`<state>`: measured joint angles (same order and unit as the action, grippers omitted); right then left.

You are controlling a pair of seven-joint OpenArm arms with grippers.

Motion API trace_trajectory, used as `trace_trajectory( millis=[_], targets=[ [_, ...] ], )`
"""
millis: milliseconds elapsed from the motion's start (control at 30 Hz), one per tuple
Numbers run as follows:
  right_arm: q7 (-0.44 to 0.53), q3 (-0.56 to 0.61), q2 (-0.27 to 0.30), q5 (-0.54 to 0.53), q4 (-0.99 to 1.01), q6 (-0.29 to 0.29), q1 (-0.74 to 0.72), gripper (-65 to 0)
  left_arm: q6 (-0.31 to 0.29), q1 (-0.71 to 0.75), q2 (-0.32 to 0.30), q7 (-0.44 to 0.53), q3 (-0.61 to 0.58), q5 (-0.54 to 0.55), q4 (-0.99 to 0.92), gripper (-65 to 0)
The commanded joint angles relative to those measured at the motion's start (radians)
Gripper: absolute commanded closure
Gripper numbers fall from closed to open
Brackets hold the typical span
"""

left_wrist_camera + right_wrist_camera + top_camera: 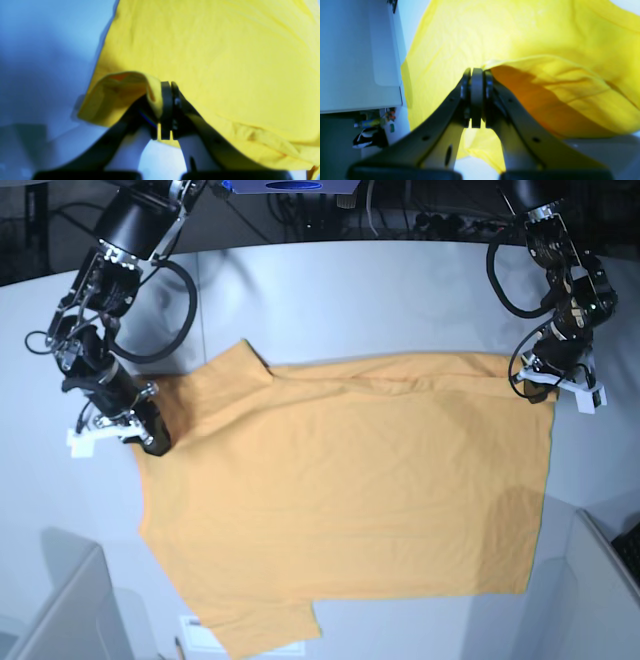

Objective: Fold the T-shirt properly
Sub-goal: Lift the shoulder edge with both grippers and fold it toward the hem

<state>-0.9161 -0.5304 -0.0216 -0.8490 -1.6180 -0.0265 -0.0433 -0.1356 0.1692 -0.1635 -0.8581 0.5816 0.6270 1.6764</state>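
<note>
1. The left gripper point(166, 110) is clamped on a fabric edge of the plain yellow-orange short-sleeved cotton T-shirt point(350, 500).
2. The right gripper point(477, 97) likewise pinches the opposite edge.
3. The garment lies spread across the pale grey table point(330, 290).
4. Risk: uneven pulling could slip thin fabric free, wrinkling the fold.

My two arms are black, jointed, with looping black cables along them. My right claw point(477, 100) has dark flat fingers point(440, 125) with small round holes and flat black pads at the tips. My left claw point(170, 110) matches it. Both wrists carry white brackets point(98, 436).
</note>
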Motion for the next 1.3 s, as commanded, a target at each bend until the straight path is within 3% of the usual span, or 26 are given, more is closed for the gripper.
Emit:
trace_trajectory(
  millis=[0, 133, 333, 633, 1267],
  targets=[
    [0.019, -0.001, 0.012, 0.001, 0.002, -0.01, -0.039, 0.0, -0.003, -0.023, -0.014, 0.021, 0.005, 0.011, 0.011, 0.0],
    [0.019, -0.001, 0.012, 0.072, 0.063, -0.011, -0.103, 0.0, -0.003, -0.056, -0.015, 0.021, 0.005, 0.009, -0.012, 0.0],
    [0.021, 0.06, 0.015, 0.073, 0.074, -0.01, -0.117, 0.0, -0.003, -0.05, -0.035, 0.021, 0.008, 0.003, -0.031, 0.0],
    [0.076, 0.091, 0.016, 0.076, 0.223, -0.008, -0.235, 0.0, -0.003, -0.138, -0.029, 0.023, 0.004, -0.161, -0.048, 0.0],
    [0.084, 0.091, 0.018, 0.078, 0.278, -0.008, -0.313, 0.0, -0.005, -0.244, -0.035, 0.023, 0.005, -0.169, -0.167, 0.0]
  ],
)
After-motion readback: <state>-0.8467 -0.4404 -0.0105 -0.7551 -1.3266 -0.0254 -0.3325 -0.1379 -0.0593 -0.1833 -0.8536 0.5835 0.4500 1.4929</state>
